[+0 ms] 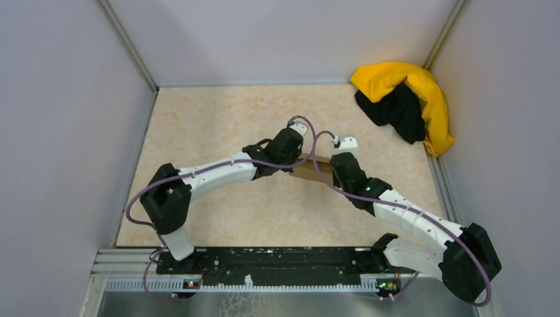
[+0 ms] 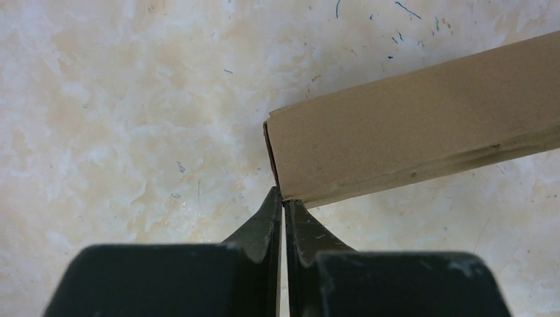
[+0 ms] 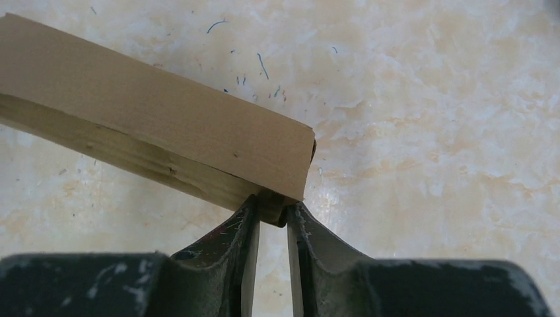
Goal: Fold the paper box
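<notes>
Paper box (image 1: pixel 315 171): plain brown cardboard, folded into a long closed block. It is approx. mid-tabletop (image 1: pixel 218 125), bridging the gap btw the two arms, one short end toward each wrist. Whether it rests on the surface or is held clear of it: cannot tell. Left hand (image 2: pixel 282 200): fingers together, only a hairline slit btw them, tips pinched on the bottom corner of the box's end. In the left wrist view the box comes in from the R edge and slopes down-left, ending right at the tips. Its broad face is toward the cam, w/ a narrower, paler strip along the lower edge. Right hand (image 3: pixel 271 212): fingers a little apart, tabletop visible through the gap, tips flanking the lower corner of the box's other end, one on each side. Contact w/ the cardboard not confirmable from this angle. In the right wrist view the box runs up-left from the tips, its side wall lighter and streaked. The tabletop is cream and marbled, w/ small dark scratch marks near the box. Yellow-and-black cloth heap (image 1: pixel 422 99) lies in the far R corner against the wall, well apart from the box. Purple cables (image 1: pixel 310 125) loop over both arms.
</notes>
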`<state>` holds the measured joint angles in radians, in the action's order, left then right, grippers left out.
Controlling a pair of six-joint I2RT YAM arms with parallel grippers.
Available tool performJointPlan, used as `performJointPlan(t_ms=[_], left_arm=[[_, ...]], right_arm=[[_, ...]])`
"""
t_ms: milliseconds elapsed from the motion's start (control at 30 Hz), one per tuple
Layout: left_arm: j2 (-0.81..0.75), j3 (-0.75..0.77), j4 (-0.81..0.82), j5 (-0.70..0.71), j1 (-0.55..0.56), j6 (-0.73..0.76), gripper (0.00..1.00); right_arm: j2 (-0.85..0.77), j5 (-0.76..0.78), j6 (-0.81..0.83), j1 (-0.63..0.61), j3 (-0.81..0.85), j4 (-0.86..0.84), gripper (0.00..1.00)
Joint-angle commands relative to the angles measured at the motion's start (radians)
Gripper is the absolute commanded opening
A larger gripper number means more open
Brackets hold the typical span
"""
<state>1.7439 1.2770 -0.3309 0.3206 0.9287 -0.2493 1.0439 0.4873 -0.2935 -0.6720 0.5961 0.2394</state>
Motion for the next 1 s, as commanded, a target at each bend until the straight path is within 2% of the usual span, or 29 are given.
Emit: performJointPlan(t_ms=[0,367,967], left_arm=[[0.06,0.009,0.06,-0.084,0.013,0.027,0.06],[0.094,0.037,0.113,-0.115,-0.012,0.123,0.05],[0.166,0.102,0.163,-0.247,-0.089,0.273,0.04]], right_arm=[[-0.025,-0.183,-0.054,-0.023,0.024,0.013,0.22],[-0.074,-0.255,-0.076,-0.013,0.004,0.049,0.27],[-0.175,-0.405,-0.118,-0.012,-0.01,0.117,0.3]])
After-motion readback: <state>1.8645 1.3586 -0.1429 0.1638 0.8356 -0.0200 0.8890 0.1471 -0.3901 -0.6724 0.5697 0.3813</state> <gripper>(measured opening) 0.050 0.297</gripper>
